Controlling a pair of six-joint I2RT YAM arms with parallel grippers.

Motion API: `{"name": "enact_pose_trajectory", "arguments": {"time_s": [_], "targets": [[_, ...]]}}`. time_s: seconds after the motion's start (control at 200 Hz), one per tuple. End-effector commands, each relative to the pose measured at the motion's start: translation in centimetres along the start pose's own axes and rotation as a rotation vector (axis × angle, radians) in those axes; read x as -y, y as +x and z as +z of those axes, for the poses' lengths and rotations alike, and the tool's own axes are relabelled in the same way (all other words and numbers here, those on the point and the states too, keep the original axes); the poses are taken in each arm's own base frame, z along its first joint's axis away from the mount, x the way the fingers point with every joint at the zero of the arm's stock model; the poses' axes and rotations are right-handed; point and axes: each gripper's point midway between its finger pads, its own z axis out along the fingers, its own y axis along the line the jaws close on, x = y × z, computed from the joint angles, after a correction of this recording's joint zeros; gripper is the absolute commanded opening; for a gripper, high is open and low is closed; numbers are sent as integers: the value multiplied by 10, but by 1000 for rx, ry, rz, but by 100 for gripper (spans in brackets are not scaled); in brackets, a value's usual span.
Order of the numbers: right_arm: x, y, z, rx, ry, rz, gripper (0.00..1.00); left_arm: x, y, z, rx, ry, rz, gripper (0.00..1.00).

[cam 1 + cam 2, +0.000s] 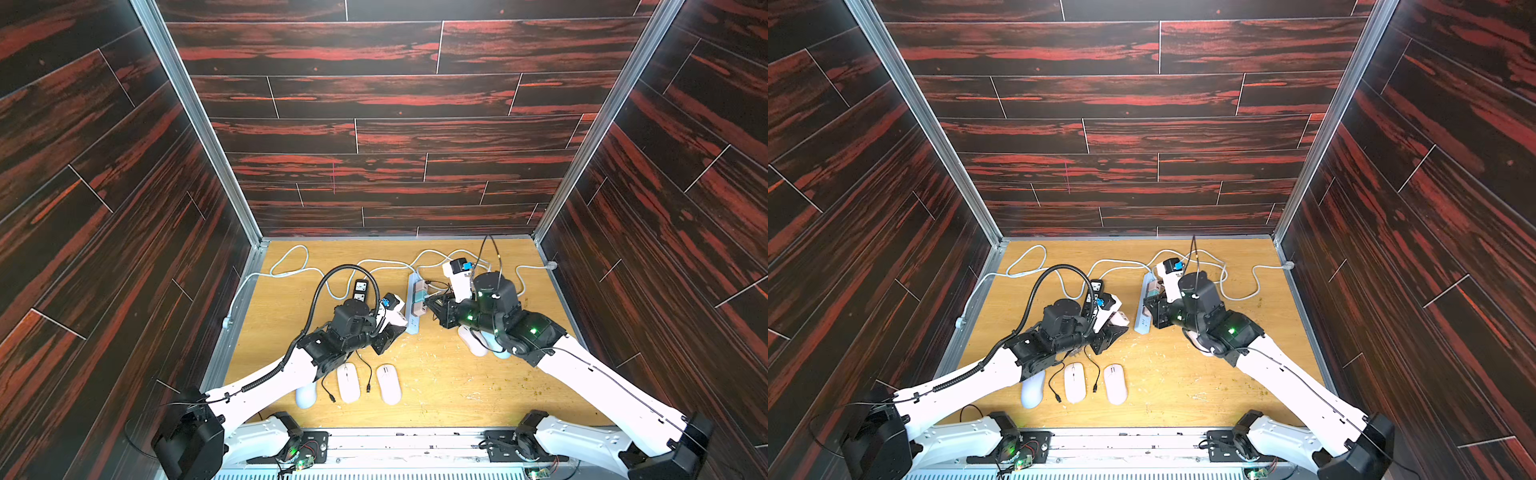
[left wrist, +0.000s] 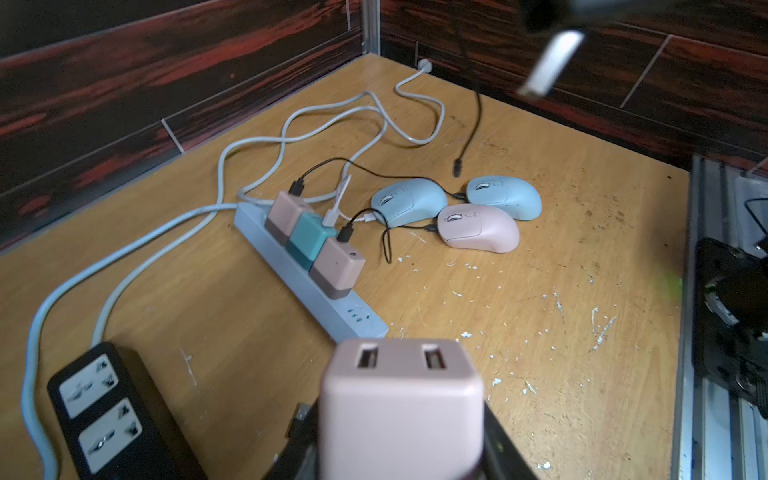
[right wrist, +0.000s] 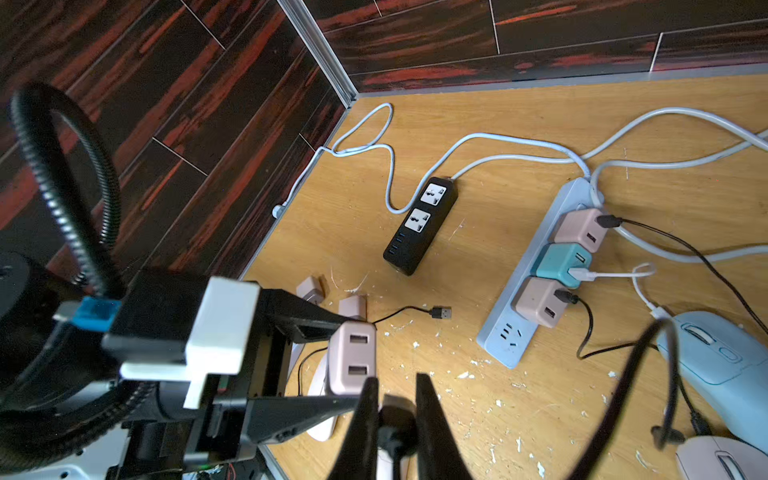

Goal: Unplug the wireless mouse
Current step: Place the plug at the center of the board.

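My left gripper (image 1: 388,334) is shut on a pink two-port USB charger (image 2: 401,399), held off the table with both ports empty. My right gripper (image 3: 395,399) is shut on a black USB plug (image 3: 392,419), well clear of the charger and out of its ports. The plug's thin black cable (image 3: 623,395) arcs toward the mice by the right arm: two pale blue mice (image 2: 409,201) (image 2: 505,195) and a pink mouse (image 2: 478,228). I cannot tell which mouse the cable enters.
A blue-grey power strip (image 1: 413,307) between the grippers carries two pink chargers and a teal one with cables plugged in. A black power strip (image 1: 360,291) lies behind the left arm. Three more mice (image 1: 348,382) and loose cables lie near the front edge. Walls enclose three sides.
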Motion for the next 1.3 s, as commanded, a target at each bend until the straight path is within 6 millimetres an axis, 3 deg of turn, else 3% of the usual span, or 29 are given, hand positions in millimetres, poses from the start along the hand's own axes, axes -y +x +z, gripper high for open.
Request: {"name": "enact_pose_trajectory", "arguments": {"time_s": [0.0,0.11,0.381,0.486,0.601,0.892,1.298], "targets": [[14,8,-1,16,93,2,0,-23,-13,-11,44,-137,-184,0],[15,12,-1,35,91,17,0,-30,6,-9,-24,-201,-326,0],[15,9,-8,66,97,-9,0,-9,40,-15,-104,-300,-410,0],[16,17,-6,42,111,-25,0,-5,49,-16,-130,-335,-465,0],[15,29,-4,23,104,-23,0,-8,72,-15,-230,-417,-563,0],[20,30,-11,54,132,-20,0,-9,111,11,-366,-510,-708,0],[33,34,-23,69,191,-25,0,-16,137,35,-539,-639,-741,0]]}}
